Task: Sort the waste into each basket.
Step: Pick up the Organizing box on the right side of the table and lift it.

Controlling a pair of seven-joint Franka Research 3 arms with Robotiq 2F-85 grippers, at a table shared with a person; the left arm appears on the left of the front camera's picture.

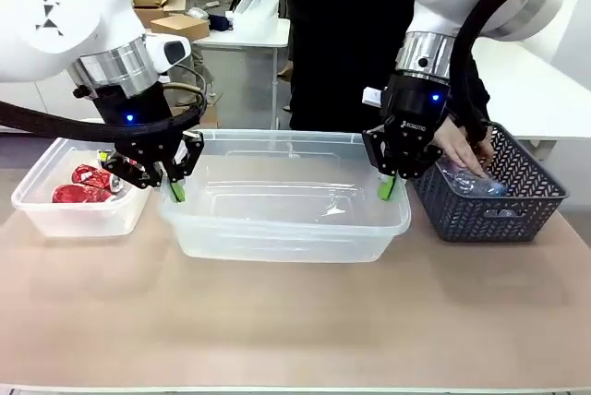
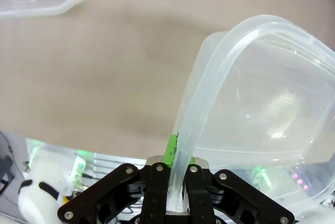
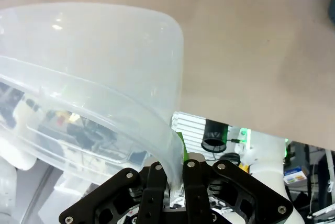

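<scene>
Both arms wear glossy white shells; the left arm [image 1: 55,17] carries a black triangle marking [image 1: 46,9]. A ribbed silver ring [image 1: 115,67], a blue light [image 1: 130,119] and a thick black cable [image 1: 466,40] follow. The left gripper [image 1: 174,194] and right gripper [image 1: 388,188] are black with silver screws [image 2: 158,168] and green pads [image 1: 177,190]. The white lettering [image 1: 413,125] is possibly a brand name.

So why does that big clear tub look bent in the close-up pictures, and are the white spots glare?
Left wrist view: the wide-angle lens bows the rim of the wide clear tub, and white glints on its wall are glare. Right wrist view: same bowing; things behind the plastic look smeared. Front view: even light, one glint inside the tub.
</scene>
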